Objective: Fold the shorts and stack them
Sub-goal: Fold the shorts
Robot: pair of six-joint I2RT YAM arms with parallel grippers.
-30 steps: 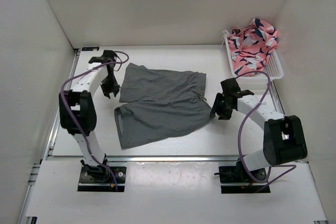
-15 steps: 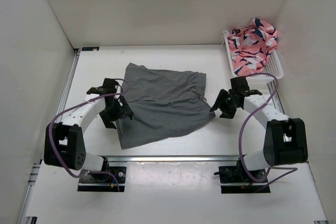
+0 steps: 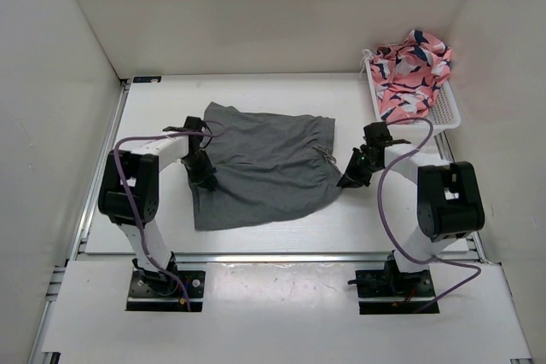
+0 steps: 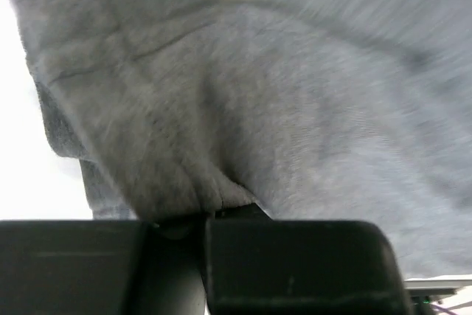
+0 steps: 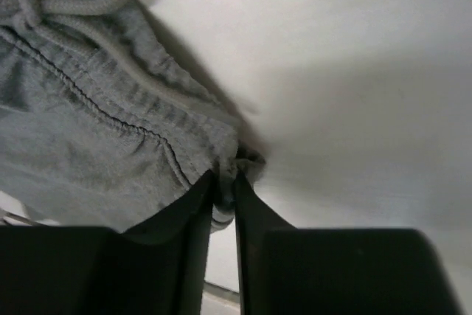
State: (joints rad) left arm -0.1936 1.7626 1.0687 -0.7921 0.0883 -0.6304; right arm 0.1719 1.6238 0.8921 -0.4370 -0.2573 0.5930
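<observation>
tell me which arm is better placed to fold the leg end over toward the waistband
Left, probably: left tool is shut on the shorts at the leg end; right tool pinches the waistband opposite.

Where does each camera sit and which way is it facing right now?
Top external: fixed above and behind the bases, looking down on the table, the shorts and a basket; both arms show.
Left wrist: on the left gripper, facing along its fingers into grey fabric; only the fingers show.
Right wrist: on the right gripper, facing the waistband and drawstring; only its fingers show.
Shared: all three see the shorts; each wrist view shows its own pinch on them.
</observation>
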